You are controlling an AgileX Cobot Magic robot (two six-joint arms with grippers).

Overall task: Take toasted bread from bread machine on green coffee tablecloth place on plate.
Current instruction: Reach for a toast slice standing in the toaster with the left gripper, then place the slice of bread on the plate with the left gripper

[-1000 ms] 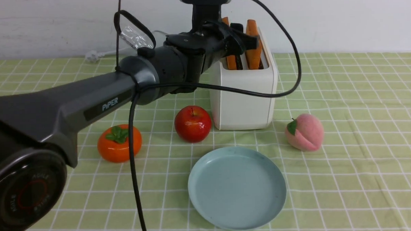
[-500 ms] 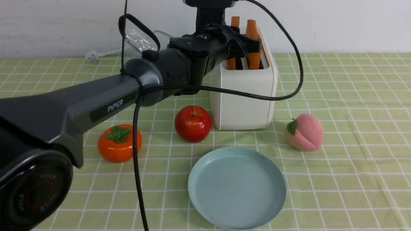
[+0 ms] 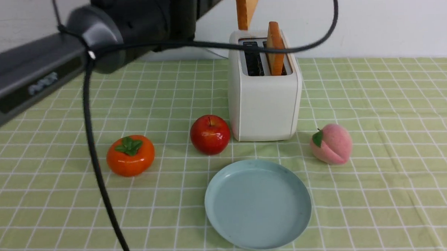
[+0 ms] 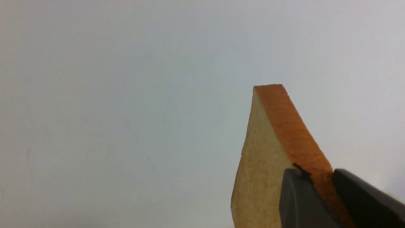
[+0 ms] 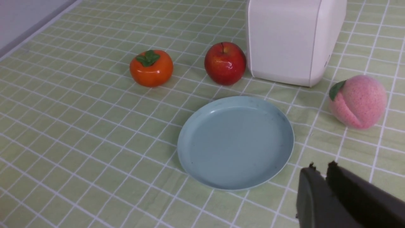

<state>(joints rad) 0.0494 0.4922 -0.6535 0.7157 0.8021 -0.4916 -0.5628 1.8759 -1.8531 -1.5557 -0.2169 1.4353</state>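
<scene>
My left gripper (image 4: 316,171) is shut on one slice of toasted bread (image 4: 264,158), its fingers pinching the orange-brown crust edge. In the front view that slice (image 3: 246,7) hangs high above the bread machine (image 3: 263,105), clear of its left slot. A second slice (image 3: 276,49) stands upright in the right slot. The pale blue plate (image 3: 258,204) lies empty on the green coffee tablecloth (image 3: 375,116), in front of the bread machine. My right gripper (image 5: 322,165) hovers shut and empty beside the plate (image 5: 235,142).
A red apple (image 3: 209,134) sits by the bread machine's left front corner. An orange persimmon (image 3: 130,155) lies further left and a pink peach (image 3: 331,143) to the right. The left arm's black cable (image 3: 98,174) hangs down over the cloth.
My left gripper closed on the left slice and lifted it up out of the bread machine; the left arm rose with it. The right gripper has stayed put.
</scene>
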